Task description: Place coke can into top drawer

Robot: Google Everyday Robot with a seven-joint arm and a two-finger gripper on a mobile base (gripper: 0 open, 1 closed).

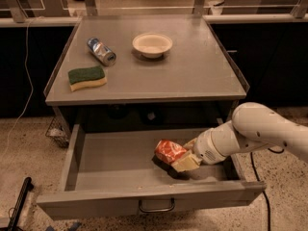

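Observation:
The coke can point(168, 151) is shiny red-orange with white markings and lies tilted inside the open top drawer point(115, 161), right of its middle. My gripper point(179, 160) reaches in from the right on a white arm and is shut on the coke can, holding it low over the drawer floor. The cream fingertips point(186, 163) show just below and right of the can. The drawer's curved metal handle point(157, 207) is at the centre of its front panel.
On the grey cabinet top point(192, 76) lie a blue-and-silver can point(101, 51) on its side, a green-and-yellow sponge point(86, 77) and a white bowl point(152, 44). A cable point(24, 81) hangs at the left. A black object point(19, 201) lies on the floor.

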